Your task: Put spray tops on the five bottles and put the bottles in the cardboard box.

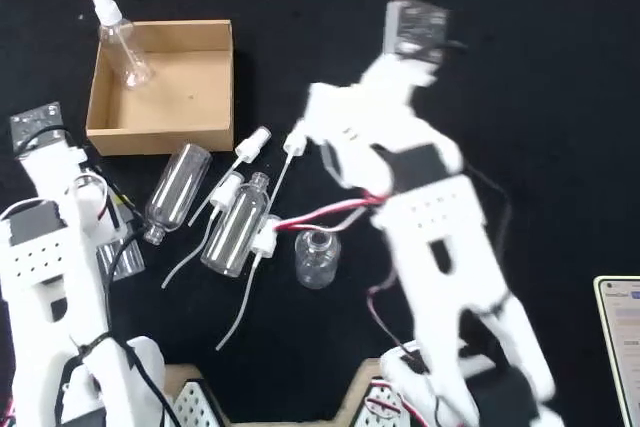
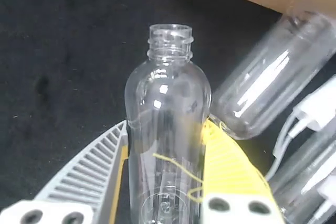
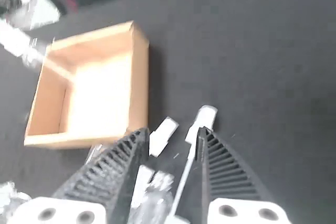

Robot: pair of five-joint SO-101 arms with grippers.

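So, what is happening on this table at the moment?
The left claw grips a capless bottle. The right claw hangs open over loose spray tops on the black table. One finished bottle, with its top on, leans in the cardboard box. Three other bottles wait near the box, two lying down and one standing upright.

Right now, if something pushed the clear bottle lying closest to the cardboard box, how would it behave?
The bottle lies on its round side, so it would probably roll. It looks empty and thin-walled, so likely light and easily shoved. Its smooth clear plastic may feel slippery.
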